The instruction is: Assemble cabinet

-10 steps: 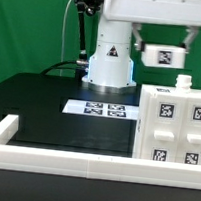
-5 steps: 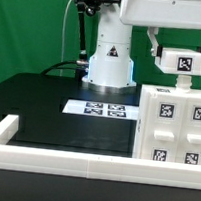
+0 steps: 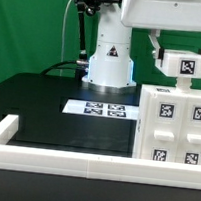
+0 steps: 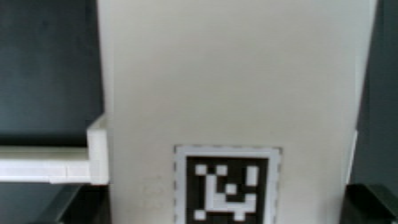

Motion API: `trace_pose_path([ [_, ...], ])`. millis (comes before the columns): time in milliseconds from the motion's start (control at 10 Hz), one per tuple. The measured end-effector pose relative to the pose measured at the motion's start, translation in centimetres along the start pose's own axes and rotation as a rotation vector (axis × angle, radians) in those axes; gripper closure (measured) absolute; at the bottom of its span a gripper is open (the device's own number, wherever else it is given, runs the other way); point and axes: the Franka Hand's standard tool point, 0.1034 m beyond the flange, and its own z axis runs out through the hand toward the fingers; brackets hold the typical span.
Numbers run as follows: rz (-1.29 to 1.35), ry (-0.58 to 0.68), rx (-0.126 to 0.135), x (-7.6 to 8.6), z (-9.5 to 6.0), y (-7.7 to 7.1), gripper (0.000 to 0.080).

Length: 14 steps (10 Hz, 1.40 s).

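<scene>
The cabinet [image 3: 173, 126] is a big white block with several marker tags, standing at the front on the exterior view's right. My gripper [image 3: 184, 47] is above it, shut on a small white tagged block [image 3: 185, 65] that hangs a little over the cabinet's top. In the wrist view this block [image 4: 222, 90] fills the middle of the picture, with its tag towards my gripper [image 4: 217, 216]. My fingers are at the block's two ends.
The marker board [image 3: 104, 110] lies flat on the black table in front of the robot's base [image 3: 108, 64]. A long low white rim [image 3: 62, 163] runs along the table's front and left side. A white bar [image 4: 45, 165] shows beside the held block.
My gripper has carried the small tagged block towards the exterior view's right and slightly down, from above the cabinet's left edge to over the middle of its top.
</scene>
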Motion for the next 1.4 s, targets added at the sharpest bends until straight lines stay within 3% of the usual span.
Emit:
trace_pose_path([
  [300,-0.009,0.020,0.000,1.8,-0.1,-0.2,0.0239],
  [600,-0.011,0.033,-0.001,2.2,-0.1,-0.1,0.0239],
  [1000,-0.011,0.038,-0.003,2.1,1.5,0.1,0.0239],
  [1400,-0.008,0.069,-0.002,2.2,1.5,0.1,0.0239],
])
